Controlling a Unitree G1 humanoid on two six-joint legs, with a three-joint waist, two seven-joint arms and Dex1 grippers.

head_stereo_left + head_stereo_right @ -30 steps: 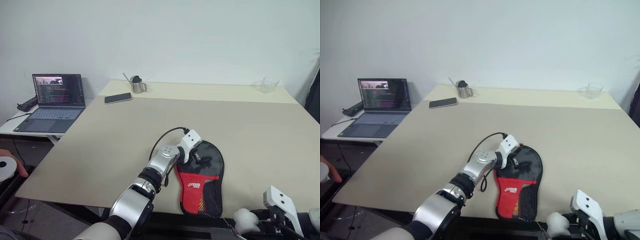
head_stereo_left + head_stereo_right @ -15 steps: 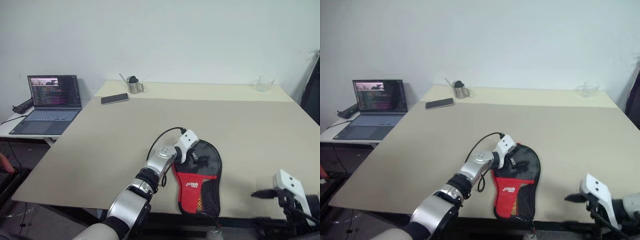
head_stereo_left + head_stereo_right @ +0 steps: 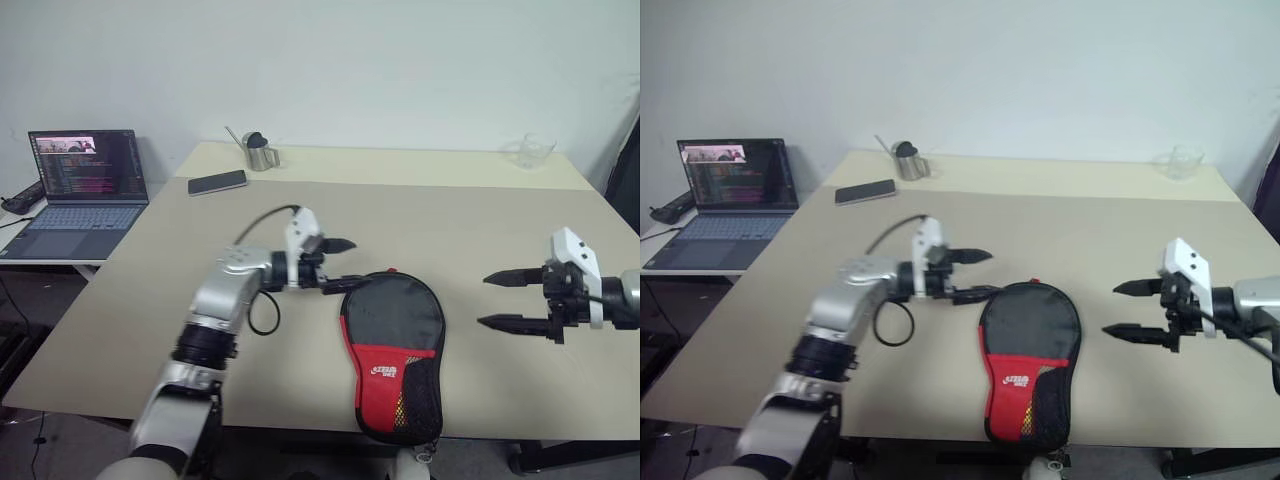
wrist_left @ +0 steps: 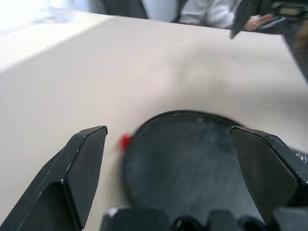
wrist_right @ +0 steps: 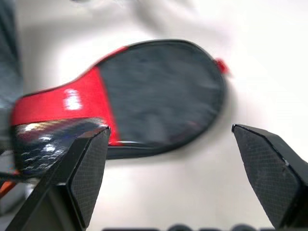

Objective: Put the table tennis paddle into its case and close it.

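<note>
The case (image 3: 392,330) lies flat near the table's front edge, its black rounded part toward the far side and its red part with the mesh panel toward me. Its outline looks closed all round, and a small red tab (image 3: 391,270) sticks out at the top. The table tennis paddle is hidden from view. My left gripper (image 3: 356,263) hovers open just left of the case's top, pointing right, with nothing between its fingers. My right gripper (image 3: 483,300) hangs open and empty to the right of the case, pointing toward it. Both wrist views show the case (image 5: 159,96) between open fingers.
On the beige table (image 3: 450,220), a phone (image 3: 218,182) and a metal cup (image 3: 260,153) sit at the far left, and a clear glass (image 3: 531,150) at the far right. An open laptop (image 3: 85,165) stands on a side table to the left. A seated person (image 4: 211,12) is past the table's right side.
My left gripper has lifted off the case's top and drawn back to the left. My right gripper has risen from below the table's front edge to beside the case. The camera view has shifted.
</note>
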